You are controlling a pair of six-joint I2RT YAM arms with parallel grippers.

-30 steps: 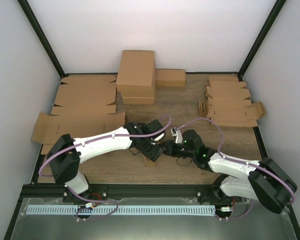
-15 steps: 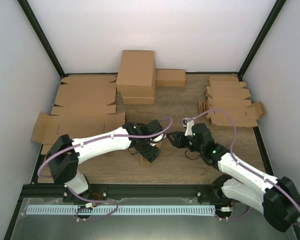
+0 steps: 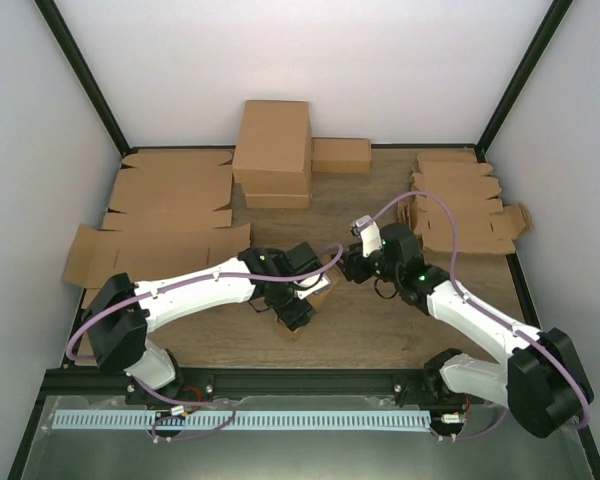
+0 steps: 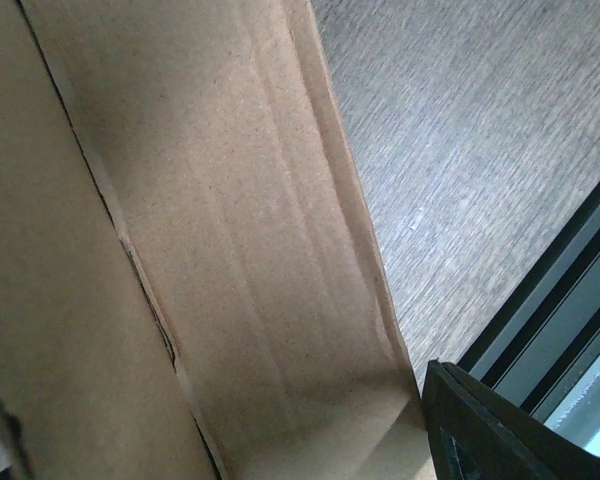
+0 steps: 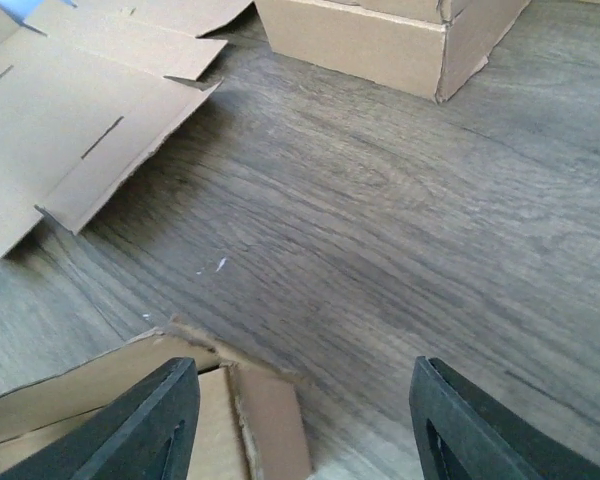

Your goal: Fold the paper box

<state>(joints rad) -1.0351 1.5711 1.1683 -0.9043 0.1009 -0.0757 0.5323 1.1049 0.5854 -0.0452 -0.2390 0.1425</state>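
While right jaws gape (empty), left jaws touch the paper box (image 4: 240, 230).

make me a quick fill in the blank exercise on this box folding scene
1. The right gripper has its jaws ____, with nothing held between them.
2. The small brown cardboard paper box fills most of the ____ wrist view.
3. The stack of folded brown cardboard boxes stands at the table's ____ edge.
4. The large flat brown cardboard sheets lie on the table's ____ side.

Missing words: open; left; far; left
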